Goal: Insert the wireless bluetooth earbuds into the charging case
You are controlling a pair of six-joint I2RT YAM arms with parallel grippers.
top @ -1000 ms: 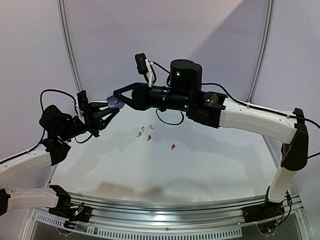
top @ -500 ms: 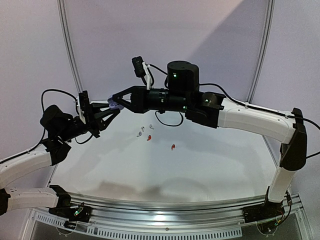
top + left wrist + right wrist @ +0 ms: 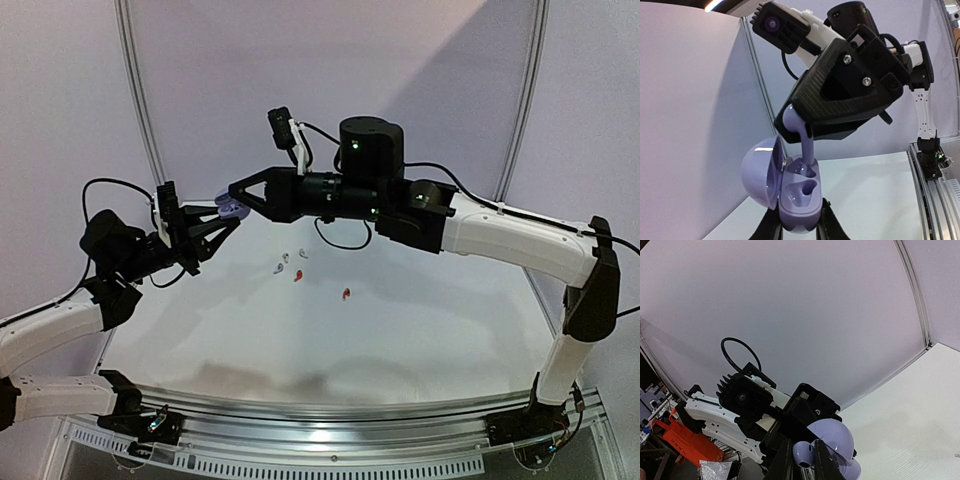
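Above the tabletop's (image 3: 400, 340) far left — free air around.
The left gripper (image 3: 225, 218) clamps the open case (image 3: 797, 205); the right gripper (image 3: 235, 190) pinches an earbud (image 3: 807, 145), stem socketed.

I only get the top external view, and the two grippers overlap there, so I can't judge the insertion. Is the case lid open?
Observer: Yes. In the left wrist view the lilac charging case is open. Its lid is swung out to one side, and the left gripper clamps its base.
Operator: Is the earbud in?
Observer: Only partly. The lilac earbud has its stem tip in one socket, and its head sits pinched in the right gripper.
Operator: And the other socket?
Observer: The other socket is empty.
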